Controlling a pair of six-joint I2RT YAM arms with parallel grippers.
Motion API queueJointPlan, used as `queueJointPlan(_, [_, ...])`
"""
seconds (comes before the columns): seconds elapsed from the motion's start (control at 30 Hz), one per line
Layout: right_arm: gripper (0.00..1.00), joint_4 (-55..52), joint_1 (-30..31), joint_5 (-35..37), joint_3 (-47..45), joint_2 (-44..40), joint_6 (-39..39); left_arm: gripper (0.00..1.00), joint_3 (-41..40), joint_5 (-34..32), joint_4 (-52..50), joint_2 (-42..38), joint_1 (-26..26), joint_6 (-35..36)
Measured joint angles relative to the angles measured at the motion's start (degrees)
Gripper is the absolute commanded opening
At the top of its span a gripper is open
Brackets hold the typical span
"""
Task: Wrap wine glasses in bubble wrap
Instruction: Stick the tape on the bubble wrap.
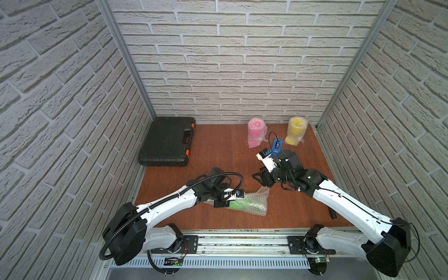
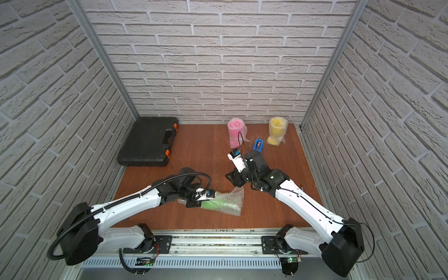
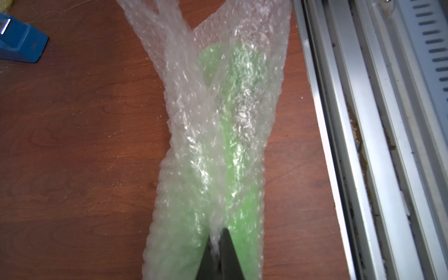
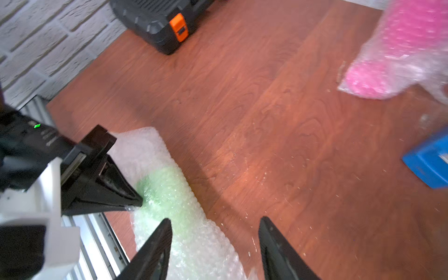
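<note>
While the left gripper point(image 4: 138, 201) pinches its jaws tight on a fold of the clear, crinkly bubble wrap sheet point(image 3: 184, 116), the neon green plastic stemmed goblet point(image 3: 234, 145) lies on its side inside that sheet, near the front edge of the reddish wooden table point(image 1: 218, 155). The right gripper point(image 4: 215, 219) hangs just above the roll's other end with its jaws apart, holding nothing. At the back, the hot pink goblet point(image 1: 255, 132) and the neon yellow goblet point(image 1: 296, 131) stand upright, each in its own wrap, with the small blue tape dispenser point(image 2: 258, 145) between them. A black plastic tool case point(image 1: 167, 143) lies in the back left corner.

By my reading this is the last goblet, mid-wrap: the sheet goes round it but flares loose at the end away from the left gripper. The next move likely calls for the right gripper to catch that flap and tuck it over while the seam is held, without rolling the goblet out.

The bubbles blur the green outline, so I cannot tell bowl from foot. In both top views the left wrist covers one end of the roll. Whether any tape holds the wraps cannot be made out.
</note>
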Motion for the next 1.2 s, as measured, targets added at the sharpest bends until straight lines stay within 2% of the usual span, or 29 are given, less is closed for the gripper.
queueJointPlan(0.23, [0.59, 9.6, -4.2, -17.9, -2.1, 6.7, -16.4, 0.00, -0.1, 0.1, -1.1, -1.0, 0.0, 1.5])
queueJointPlan(0.53, [0.51, 9.0, -4.5, -34.2, -0.3, 16.7, -30.8, 0.00, -0.3, 0.1, -1.0, -1.1, 0.0, 2.0])
queueJointPlan(0.8, [0.48, 8.7, -2.7, -37.7, -4.7, 15.6, -34.1, 0.00, -1.1, 0.2, -0.6, -1.9, 0.1, 2.0])
queueJointPlan(1.2, [0.45, 11.7, 4.0, -36.1, -11.9, 9.6, -30.4, 0.00, -1.1, 1.2, -0.6, -1.9, 1.0, 1.9])
